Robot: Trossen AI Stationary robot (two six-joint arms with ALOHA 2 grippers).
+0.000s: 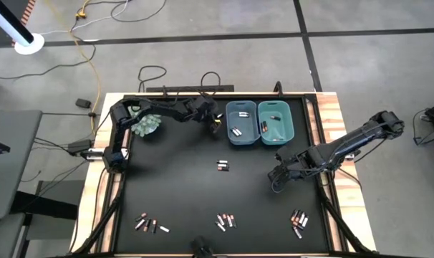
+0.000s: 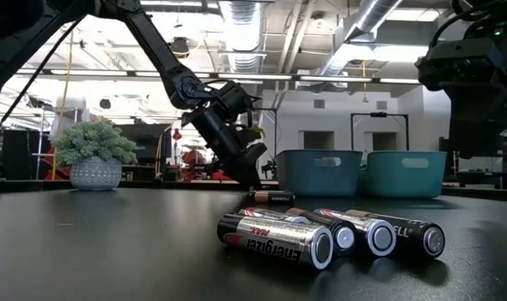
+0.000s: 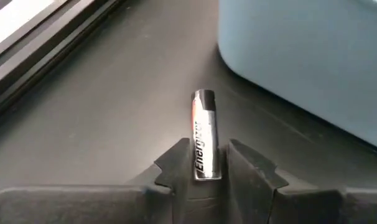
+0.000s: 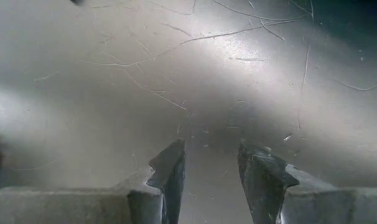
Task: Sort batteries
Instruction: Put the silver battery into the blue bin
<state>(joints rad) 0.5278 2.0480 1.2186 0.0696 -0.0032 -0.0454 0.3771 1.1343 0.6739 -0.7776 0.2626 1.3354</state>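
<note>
Your left gripper (image 1: 215, 122) straddles a silvery battery (image 3: 204, 134) just beside the left bin (image 1: 241, 122), its long axis pointing straight ahead between the fingers; your right gripper (image 4: 210, 180) hovers spread over bare table (image 1: 181, 186).

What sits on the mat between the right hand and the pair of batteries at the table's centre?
Nothing: in the high view, the black mat is bare between the open right hand and the central small cylindrical batteries.

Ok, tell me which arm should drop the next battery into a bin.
Left. The left gripper is part open around a silver battery right beside the left blue bin. The right gripper is open and empty over bare table, farther from both bins.
</note>
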